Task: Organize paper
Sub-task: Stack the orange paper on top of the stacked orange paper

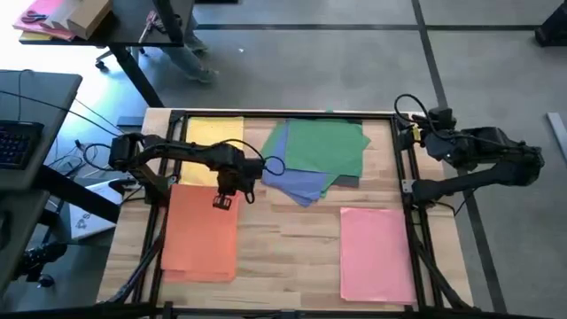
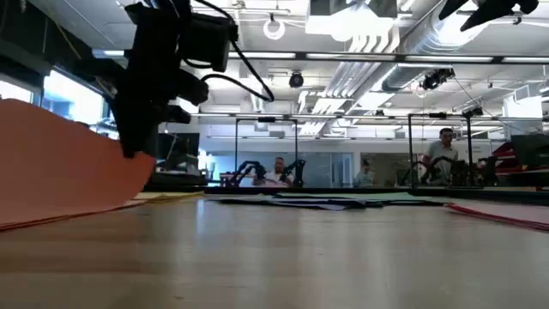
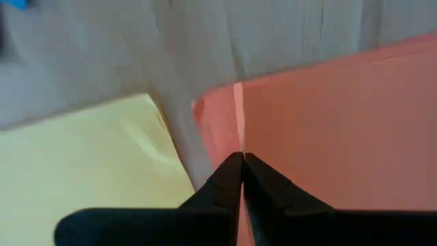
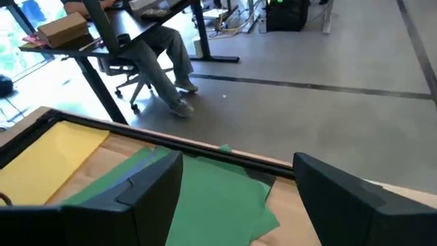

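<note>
Coloured paper lies flat on the wooden table: a yellow sheet (image 1: 213, 143) at the far left, green sheets (image 1: 324, 145) over blue ones (image 1: 299, 183) at the far middle, and pink sheets (image 1: 376, 253) at the near right. An orange sheet (image 1: 202, 234) is at the near left. My left gripper (image 1: 221, 201) is above its far right corner, shut on it. My right gripper (image 4: 235, 165) stands open at the table's far right edge, to the right of the green sheets, with nothing between its fingers. My left gripper pinches the orange sheet's edge (image 3: 237, 119) near its far right corner between its two fingertips; one layer or several, I cannot tell. The fingers come from above, pointing down. The held part curves up off the table (image 2: 60, 163), and the sheet's near part (image 2: 51, 219) stays down.
A black frame (image 1: 283, 114) runs around the tabletop. A dark grey sheet (image 1: 348, 180) peeks out under the green pile. Bare wood (image 1: 288, 252) lies between the orange and pink sheets. Beyond the far edge stand a desk, a chair and a seated person's legs (image 4: 164, 65).
</note>
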